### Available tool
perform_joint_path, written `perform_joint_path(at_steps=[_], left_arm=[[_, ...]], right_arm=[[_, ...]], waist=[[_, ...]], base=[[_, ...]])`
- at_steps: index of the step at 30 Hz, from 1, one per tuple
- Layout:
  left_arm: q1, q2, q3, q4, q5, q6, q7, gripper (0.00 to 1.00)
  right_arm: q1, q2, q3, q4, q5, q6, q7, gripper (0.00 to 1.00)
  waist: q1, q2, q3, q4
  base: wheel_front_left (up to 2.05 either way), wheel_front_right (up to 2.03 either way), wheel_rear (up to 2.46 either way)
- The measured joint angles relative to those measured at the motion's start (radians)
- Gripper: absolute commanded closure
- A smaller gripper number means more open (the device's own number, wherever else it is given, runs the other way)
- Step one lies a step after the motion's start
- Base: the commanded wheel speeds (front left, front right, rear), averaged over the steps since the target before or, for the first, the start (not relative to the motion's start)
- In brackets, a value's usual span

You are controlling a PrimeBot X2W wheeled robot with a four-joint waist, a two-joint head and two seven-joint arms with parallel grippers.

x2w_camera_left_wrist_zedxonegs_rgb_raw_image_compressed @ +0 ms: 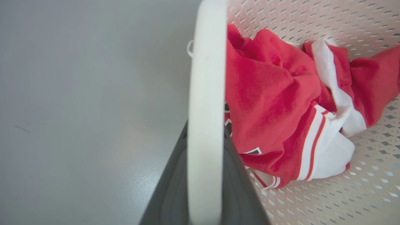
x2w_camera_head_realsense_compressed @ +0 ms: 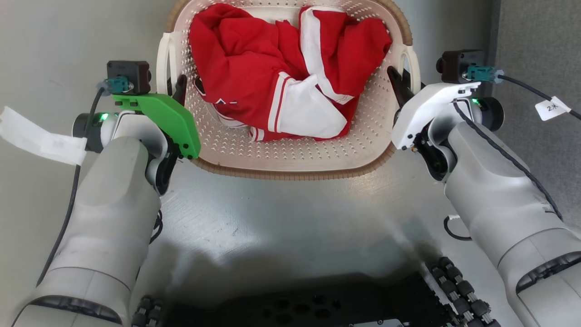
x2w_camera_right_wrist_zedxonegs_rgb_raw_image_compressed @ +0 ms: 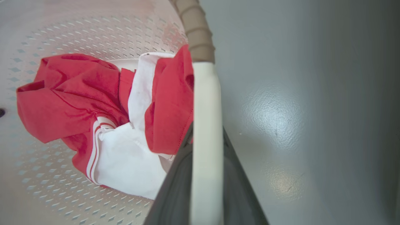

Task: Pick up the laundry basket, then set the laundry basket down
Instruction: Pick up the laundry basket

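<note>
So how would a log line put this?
left gripper: shut on left handle | right gripper: shut on right handle | basket: holds red-white clothes | lifted: cannot tell

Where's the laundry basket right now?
Head view, top centre: laundry basket between left claw and right claw, both clamped on its sides; red-and-white garment inside.

A small white paper tag (x2w_camera_head_realsense_compressed: 551, 108) on the thin black cable (x2w_camera_head_realsense_compressed: 526, 89) by the right arm carries a handwritten "2" and a second mark resembling "米". The wide white paper strip (x2w_camera_head_realsense_compressed: 41, 140) on the left arm's cable shows only a faint, unreadable grey smudge. The crumpled red-and-white garment (x2w_camera_head_realsense_compressed: 254, 68) in the cream-white perforated plastic laundry basket (x2w_camera_head_realsense_compressed: 290, 152) bears dark print, mostly folded under and unreadable.
</note>
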Motion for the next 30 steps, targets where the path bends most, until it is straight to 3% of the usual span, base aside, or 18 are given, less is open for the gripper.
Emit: perform_joint_path(at_steps=[19, 30], left_arm=[[0.037, 0.003, -0.096, 0.039, -0.136, 0.0, 0.005, 1.0], [0.09, 0.005, -0.151, 0.055, -0.231, 0.001, 0.067, 1.0]], right_arm=[[0.022, -0.005, 0.099, 0.038, 0.093, -0.006, -0.016, 1.0], [0.044, -0.005, 0.155, 0.07, 0.147, -0.006, 0.059, 1.0]], waist=[[0.0, 0.0, -0.138, -0.007], [0.0, 0.0, -0.269, -0.018]], base=[[0.0, 0.0, 0.0], [0.0, 0.0, 0.0]])
